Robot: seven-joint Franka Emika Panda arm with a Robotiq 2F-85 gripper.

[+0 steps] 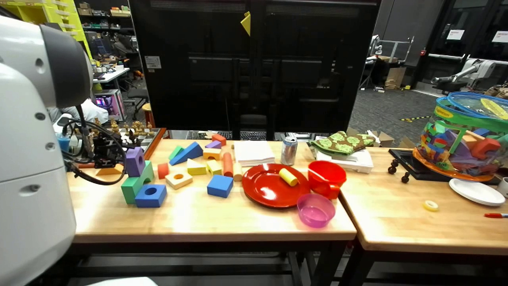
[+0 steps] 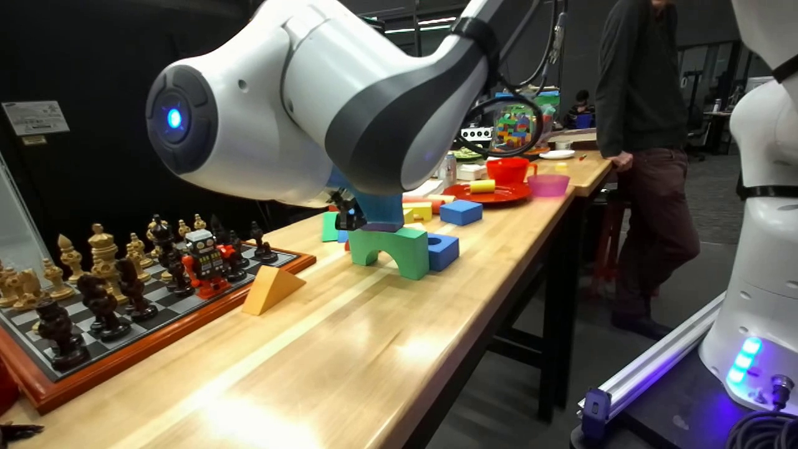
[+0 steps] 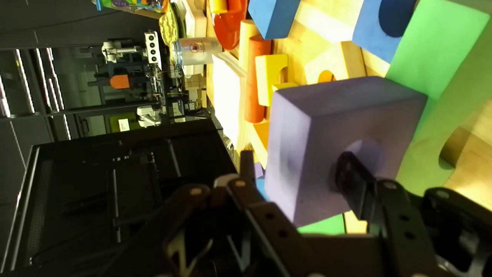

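At the left of the worktop (image 1: 178, 217), the fingers (image 3: 359, 188) are held wide apart about the purple block (image 1: 135, 162), which is not gripped. The block is stood upright on a green arch (image 2: 408, 251), with a blue holed block (image 1: 150, 200) just to its right. Farther right, a yellow cylinder (image 1: 288, 177) is carried by a red plate (image 1: 257, 183), beside which a red cup (image 1: 325, 178) is set.

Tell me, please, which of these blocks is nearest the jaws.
The purple block with the round hole, upright over the green arch: in the wrist view one jaw lies across its face; all others sit farther away.
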